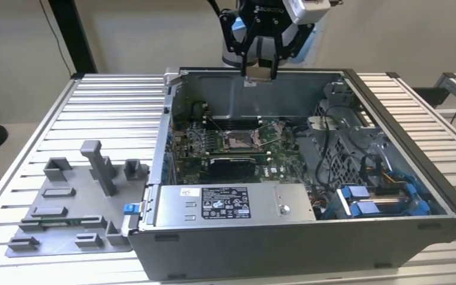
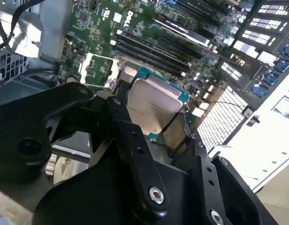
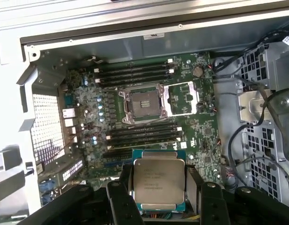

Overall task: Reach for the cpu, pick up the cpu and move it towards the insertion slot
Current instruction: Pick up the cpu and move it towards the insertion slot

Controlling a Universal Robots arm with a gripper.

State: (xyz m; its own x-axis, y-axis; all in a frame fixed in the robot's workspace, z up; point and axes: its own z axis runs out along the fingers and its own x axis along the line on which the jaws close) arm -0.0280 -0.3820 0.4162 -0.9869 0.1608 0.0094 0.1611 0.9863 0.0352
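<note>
Holding item: the cpu (image 3: 158,183), a thin square plate with a silvery top and a teal edge, is pinched between the two black fingers (image 2: 135,140) of the gripper (image 1: 258,72), the fingers closed narrowly against its opposite edges; it is carried clear of the board, above the open computer case (image 1: 406,196). Destination: the insertion slot (image 3: 140,103), a metal-framed socket with its retaining frame swung open beside it, is seen on the green circuit board (image 3: 205,136), well apart from the plate. Risks, as judged: the grip is taken on thin edges alone, so a slip or a tilt could be caused by any jolt; a plate lowered askew or rotated off the socket's outline could be caught on the frame, and the contacts could be damaged. Arm pose: the gripper is hung nearly vertical above the case's far wall in the exterior view, fingers pointed down.
</note>
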